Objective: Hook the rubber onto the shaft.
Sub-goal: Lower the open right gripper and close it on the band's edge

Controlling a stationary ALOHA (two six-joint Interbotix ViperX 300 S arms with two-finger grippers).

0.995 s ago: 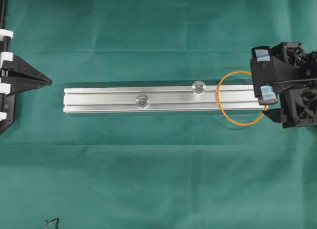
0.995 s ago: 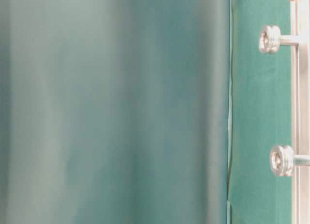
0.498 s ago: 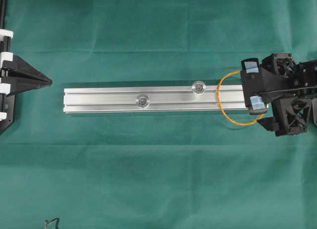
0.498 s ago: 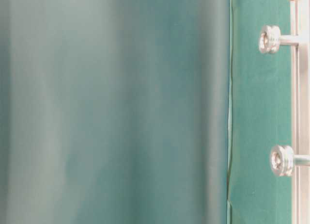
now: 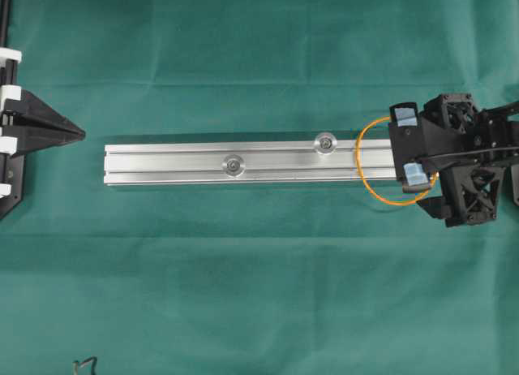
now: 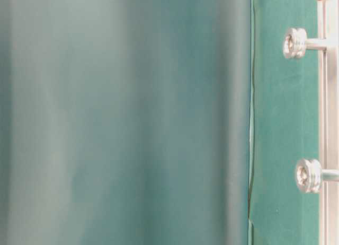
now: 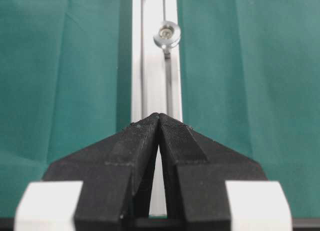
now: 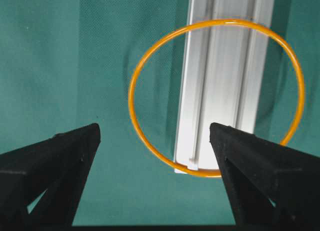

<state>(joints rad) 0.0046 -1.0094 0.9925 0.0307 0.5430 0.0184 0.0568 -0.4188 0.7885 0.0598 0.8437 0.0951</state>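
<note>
Right gripper (image 5: pixel 410 144) nearer rubber (image 5: pixel 365 176)

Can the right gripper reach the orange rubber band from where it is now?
Probably yes. The right gripper is open, its fingers either side of the rubber band lying across the rail end, nothing between.

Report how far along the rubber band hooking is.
Done: nothing is hooked yet; the rubber band lies loose across the rail's right end, clear of both shafts. In hand: the right gripper hovers open over the band, gripping nothing. Left: grasp the band and loop it onto a shaft. The left gripper sits shut.
</note>
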